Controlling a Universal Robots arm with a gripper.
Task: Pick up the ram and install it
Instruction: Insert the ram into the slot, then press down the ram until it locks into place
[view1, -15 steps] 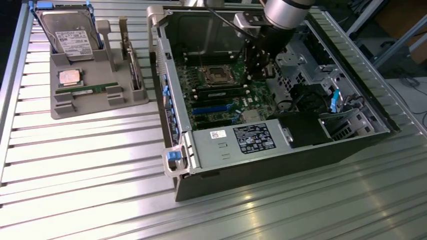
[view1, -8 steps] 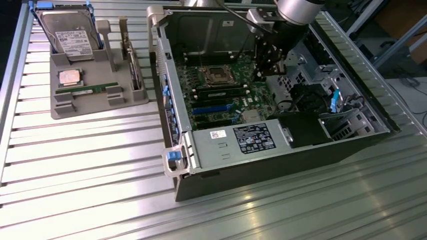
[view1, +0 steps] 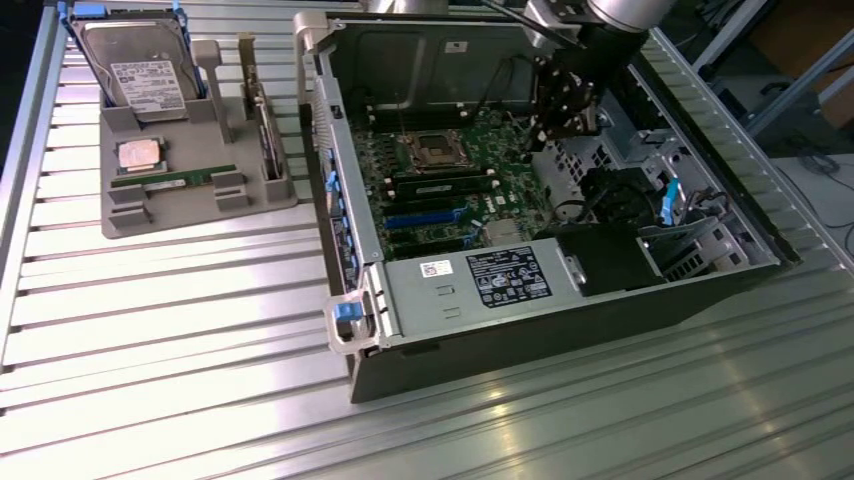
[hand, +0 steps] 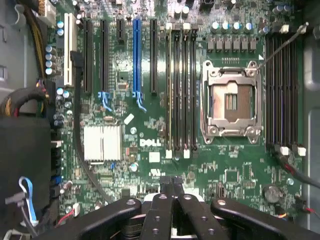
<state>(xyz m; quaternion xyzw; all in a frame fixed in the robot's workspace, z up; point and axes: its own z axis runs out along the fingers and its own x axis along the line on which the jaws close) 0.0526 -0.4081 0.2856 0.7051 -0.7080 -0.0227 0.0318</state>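
A ram stick (view1: 171, 181), thin and green with a white label, lies flat in the grey holder (view1: 200, 208) at the exterior view's left, outside the computer case. My gripper (view1: 565, 126) hangs inside the open case (view1: 400, 300), far from that stick, above the motherboard (view1: 454, 205). In the wrist view the gripper (hand: 172, 186) is shut, its black fingers pressed together with nothing between them. It hovers over the board near the memory slots (hand: 181, 90). One slot seems to hold a thin stick (hand: 175, 90); I cannot tell for sure.
The holder also carries a hard drive (view1: 140, 70), a square silver processor (view1: 139, 154) and an upright expansion card (view1: 267, 130). Inside the case are the processor socket (hand: 231, 102), a silver heatsink (hand: 102, 142), the power supply (view1: 501, 278) and cables (hand: 27, 195).
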